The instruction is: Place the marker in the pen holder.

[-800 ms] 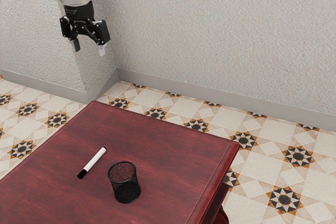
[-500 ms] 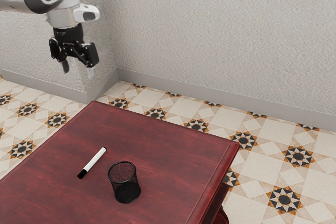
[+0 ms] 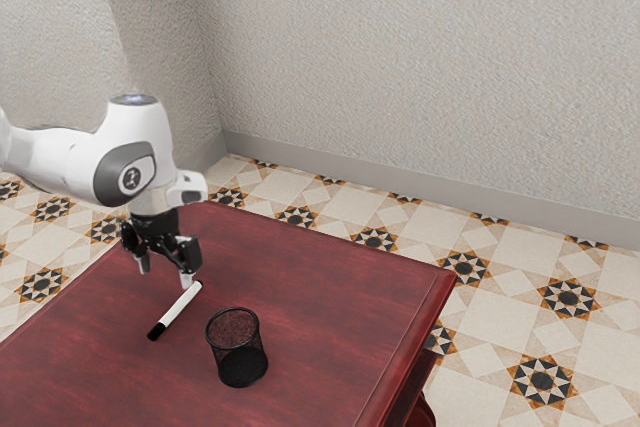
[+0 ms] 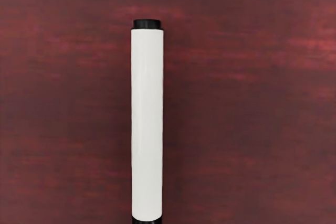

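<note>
Counter point(image 3: 320, 297): dark red wood, above a tiled floor point(image 3: 565, 297).
Change, exterior view: the tool point(image 3: 165, 275) has dropped close to the marker point(image 3: 180, 308); the grasp is probably next.
Tool opening: fingers well apart, nothing held.
Marker spot: flat on the counter, left of the upright pen holder point(image 3: 239, 349).
Arm point(image 3: 60, 162): in from the exterior view's left, tool pointing down.
Wrist view: marker beneath the tool, ungripped.

This looks like a room in a home. Floor tiles point(image 3: 500, 319) with dark star patterns meet rough pale walls point(image 3: 420, 67) and a grey baseboard point(image 3: 400, 181), beyond the polished red wooden tabletop point(image 3: 320, 297).
</note>
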Robot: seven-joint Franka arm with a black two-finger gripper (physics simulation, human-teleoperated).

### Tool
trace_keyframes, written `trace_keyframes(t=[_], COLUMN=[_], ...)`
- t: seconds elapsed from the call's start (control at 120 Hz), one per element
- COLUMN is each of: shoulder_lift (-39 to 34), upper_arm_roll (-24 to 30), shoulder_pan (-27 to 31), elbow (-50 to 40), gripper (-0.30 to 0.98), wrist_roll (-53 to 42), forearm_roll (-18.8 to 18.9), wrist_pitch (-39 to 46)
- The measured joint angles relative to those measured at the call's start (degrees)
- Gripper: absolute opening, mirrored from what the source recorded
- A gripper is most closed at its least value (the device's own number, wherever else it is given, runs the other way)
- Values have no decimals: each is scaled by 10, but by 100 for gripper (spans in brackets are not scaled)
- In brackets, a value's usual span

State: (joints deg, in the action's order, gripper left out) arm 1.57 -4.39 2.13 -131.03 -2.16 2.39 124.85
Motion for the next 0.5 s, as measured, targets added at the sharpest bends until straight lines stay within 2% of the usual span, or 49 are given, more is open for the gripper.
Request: trace_keyframes(t=[0.2, 0.5], shoulder_lift=[46, 111], upper_arm_roll=[-6, -20], shoulder_pan=[-3, -2], elbow=[-17, 0], gripper=[69, 69], wrist_roll=[-40, -79], forearm_roll=[1, -20], wrist_pitch=[93, 151])
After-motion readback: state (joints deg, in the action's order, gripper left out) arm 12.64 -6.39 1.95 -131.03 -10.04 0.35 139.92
